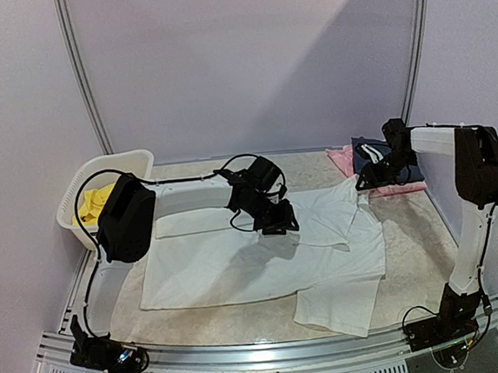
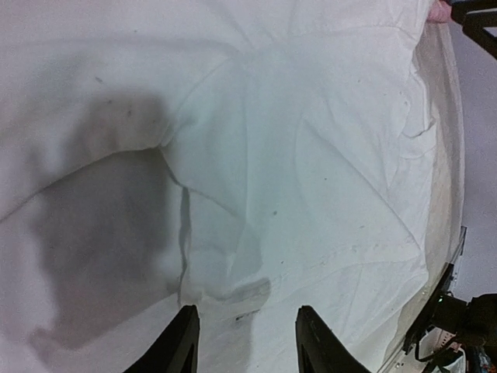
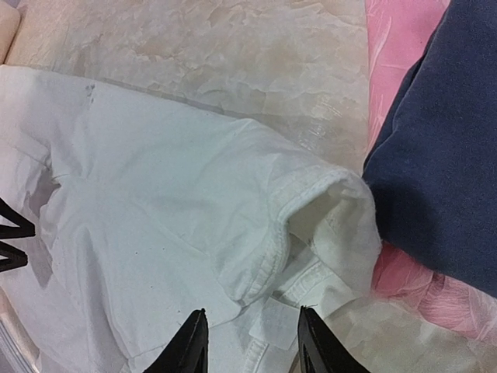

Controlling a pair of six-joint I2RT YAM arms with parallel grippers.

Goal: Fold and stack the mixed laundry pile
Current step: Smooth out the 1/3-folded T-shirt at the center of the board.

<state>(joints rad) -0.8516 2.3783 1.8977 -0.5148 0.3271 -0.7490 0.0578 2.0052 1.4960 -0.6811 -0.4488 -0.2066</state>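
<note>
Showing overhead only: yellow shorts (image 1: 90,206)

The left arm (image 1: 184,196) is stretched from the near left base toward the middle, the left pincer (image 2: 245,340) pointed downward with jaws held apart. The right arm (image 1: 472,219) is raised upright, then bent leftward at the far right, the right pincer (image 3: 252,342) lowered, jaws likewise parted.

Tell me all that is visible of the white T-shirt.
The white T-shirt is soft, wrinkled cloth with small dark specks, lying spread flat on the table, one short sleeve pointing to the near edge. Its hemmed opening with a white label reaches the pink cloth. The left gripper and right gripper hang over it, jaws open.
</note>
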